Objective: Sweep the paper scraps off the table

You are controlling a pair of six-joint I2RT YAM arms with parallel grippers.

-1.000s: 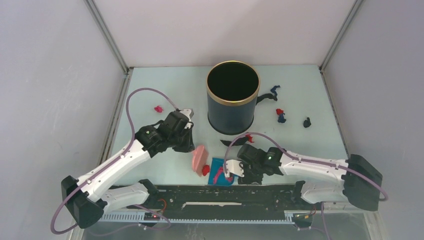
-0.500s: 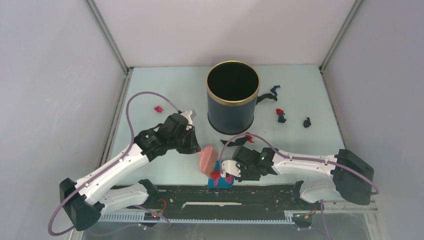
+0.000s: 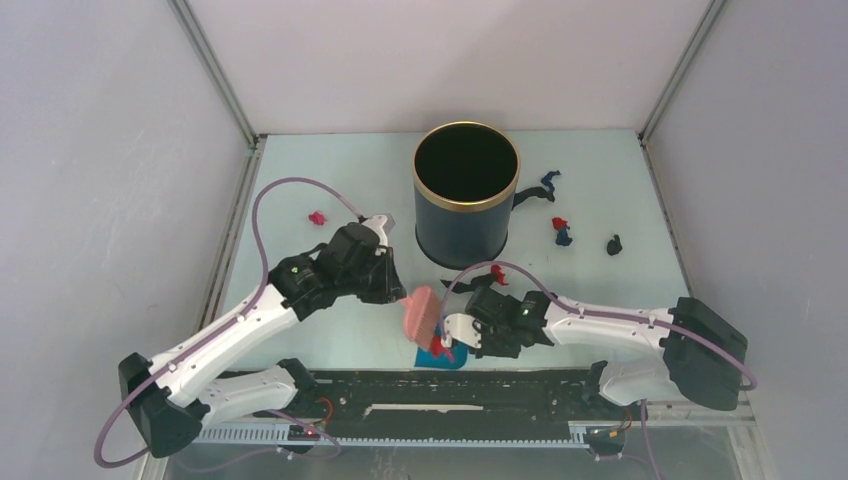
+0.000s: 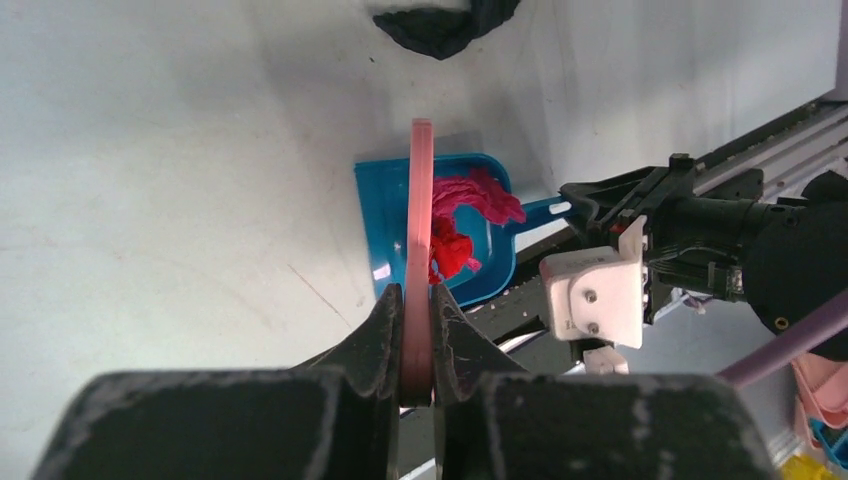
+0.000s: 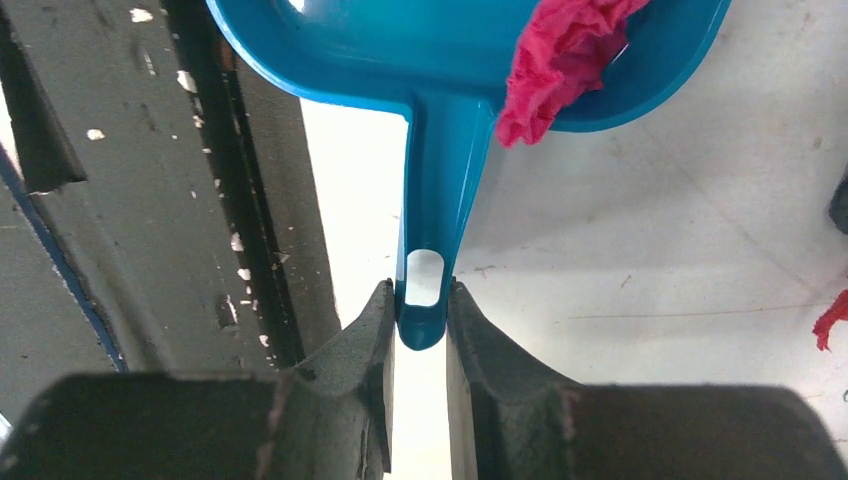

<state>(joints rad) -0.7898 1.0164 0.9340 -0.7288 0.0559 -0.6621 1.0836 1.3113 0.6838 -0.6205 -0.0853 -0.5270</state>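
My left gripper (image 3: pixel 396 291) is shut on the handle of the pink hand brush (image 3: pixel 420 312); in the left wrist view (image 4: pixel 416 300) the brush (image 4: pixel 419 220) stands edge-on over the blue dustpan (image 4: pixel 385 215). My right gripper (image 3: pixel 462 336) is shut on the dustpan's handle (image 5: pixel 435 190). Red paper scraps (image 4: pixel 472 195) lie in the pan (image 5: pixel 400 50), also seen in the right wrist view (image 5: pixel 560 55). On the table (image 3: pixel 330 180) lie a magenta scrap (image 3: pixel 317 217), a red one (image 3: pixel 497 275), a black one (image 3: pixel 455 286), and blue, red and black bits (image 3: pixel 562 232) at the back right.
A tall black bin with a gold rim (image 3: pixel 466 195) stands at the table's middle back. A black strip with rails (image 3: pixel 450 395) runs along the front edge, just below the dustpan. Grey walls close in the left, right and back.
My left gripper moved the brush to the right, up against the dustpan, and the red scrap beside it went into the pan. My right gripper closed on the dustpan's handle.
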